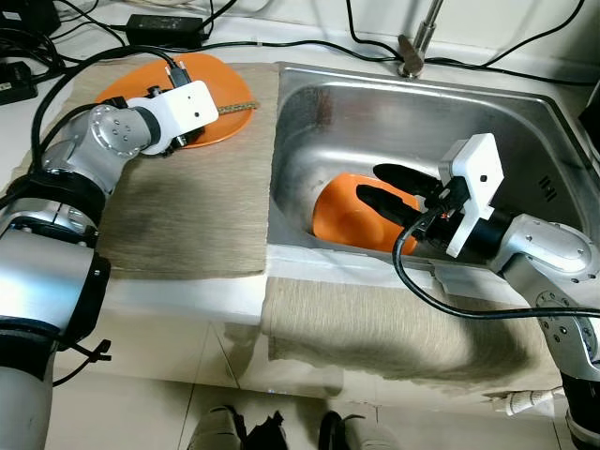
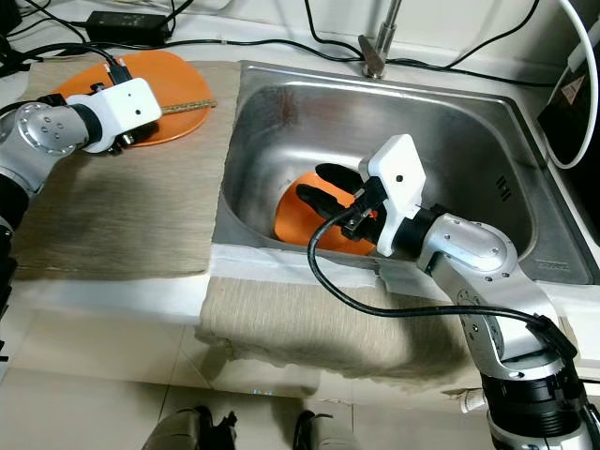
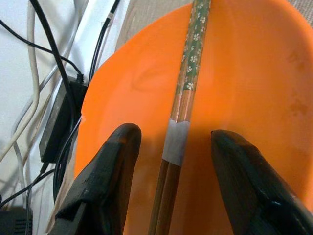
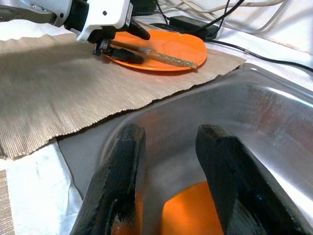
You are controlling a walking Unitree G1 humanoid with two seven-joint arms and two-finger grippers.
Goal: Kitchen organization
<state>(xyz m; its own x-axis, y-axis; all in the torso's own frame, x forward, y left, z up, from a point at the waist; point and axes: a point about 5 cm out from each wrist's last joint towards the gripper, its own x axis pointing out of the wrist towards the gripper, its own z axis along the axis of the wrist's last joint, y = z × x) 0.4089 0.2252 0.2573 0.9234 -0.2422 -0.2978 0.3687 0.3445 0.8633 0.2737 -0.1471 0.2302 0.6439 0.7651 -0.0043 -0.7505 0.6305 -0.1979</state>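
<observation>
My left gripper is in the upper left of the head view, over an orange plate that lies on a tan mat beside the sink. Its 2 black fingers are spread apart, and a pair of chopsticks lies on the plate between them. The fingers sit just beside the chopsticks, one on each side, and do not squeeze them. The chopsticks have a green flower part and a pale band, and their tip sticks out past the plate edge toward the sink. My right gripper is in the middle right of the head view, above the metal sink. Its 2 fingers are spread apart too, over a second orange plate that leans in the lower left corner of the sink. The fingers do not touch that plate. The tap stands at the top of the frame behind the sink. Black cables and a black power box lie in the upper left. Another tan cloth hangs over the front edge of the counter, low in the frame.
</observation>
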